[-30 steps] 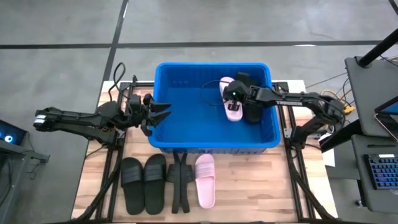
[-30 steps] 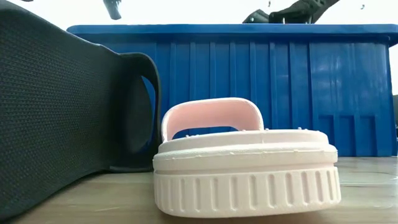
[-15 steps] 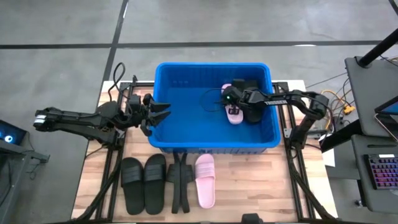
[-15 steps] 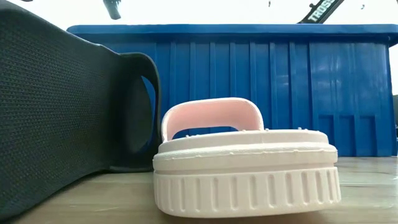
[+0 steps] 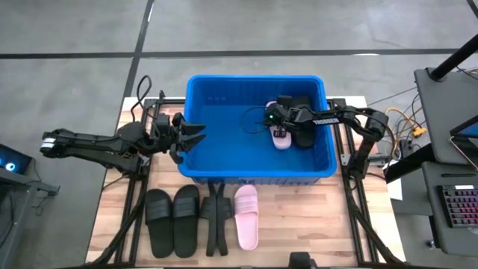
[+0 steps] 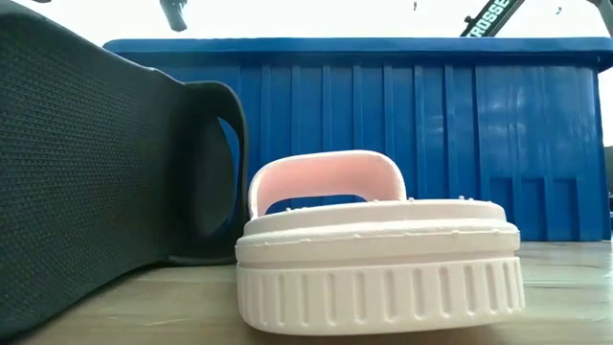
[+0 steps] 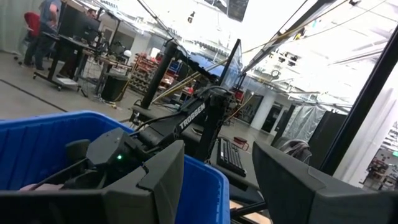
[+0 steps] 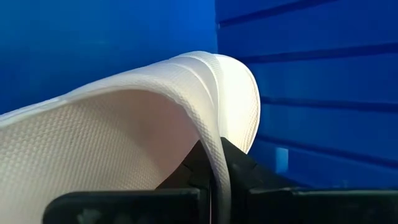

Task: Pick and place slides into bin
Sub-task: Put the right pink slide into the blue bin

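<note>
The pink slide (image 5: 280, 131) hangs low inside the blue bin (image 5: 224, 170), beside a black slide (image 5: 302, 135) already lying there, with the right gripper (image 5: 270, 118) pinched tight on the strap (image 8: 211, 81). To finish well, I judge the slide should settle onto the bin floor before the fingers part, then the arm lifts straight up. The left gripper (image 5: 196, 133) waits at the bin's left wall, jaws partly apart and empty, while four black slides (image 5: 173, 217) and a second pink slide (image 5: 246, 215) remain on the table (image 5: 314, 224).

Blue bin (image 5: 224, 161), pink slide (image 5: 246, 217)
</note>
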You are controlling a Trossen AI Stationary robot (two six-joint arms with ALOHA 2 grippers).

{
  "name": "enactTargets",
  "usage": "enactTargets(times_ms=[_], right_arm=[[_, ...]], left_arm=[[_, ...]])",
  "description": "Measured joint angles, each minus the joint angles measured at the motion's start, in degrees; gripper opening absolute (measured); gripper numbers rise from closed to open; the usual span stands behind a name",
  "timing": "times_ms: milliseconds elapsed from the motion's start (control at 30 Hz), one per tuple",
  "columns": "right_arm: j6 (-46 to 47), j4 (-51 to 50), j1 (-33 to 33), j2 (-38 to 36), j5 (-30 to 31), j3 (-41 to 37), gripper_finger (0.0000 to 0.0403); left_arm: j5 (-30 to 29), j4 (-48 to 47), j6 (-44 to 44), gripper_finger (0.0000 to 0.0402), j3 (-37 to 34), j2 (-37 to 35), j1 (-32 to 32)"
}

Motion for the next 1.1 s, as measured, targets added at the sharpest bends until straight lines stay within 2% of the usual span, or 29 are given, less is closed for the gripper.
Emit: enactTargets(times_ms=[233,600,733,933,1100], right_arm=[[-0.37,-3.52,-0.04,-0.24,-0.26,0.88,0.0023],[4.59,-16.95,-0.15,-0.15,-0.78,7.77,0.0152],[5.46,-23.17,-0.13,-0.15,-3.51,11.67,0.0199],[6.27,-29.94,-0.09,-0.15,-5.01,16.54,0.0247],[5.64,-36.50,-0.09,-0.17,-5.14,19.88,0.0272]], left_arm=[[0.02,0.03,0.04,0.0176,-0.02,0.11,0.00],[0.02,0.02,0.04,0.0176,-0.02,0.11,0.00],[0.02,0.01,0.04,0.0176,-0.07,0.11,0.00],[0.04,0.00,0.04,0.0176,-0.07,0.11,0.00],[0.04,0.00,0.06,0.0176,-0.07,0.11,0.00]])
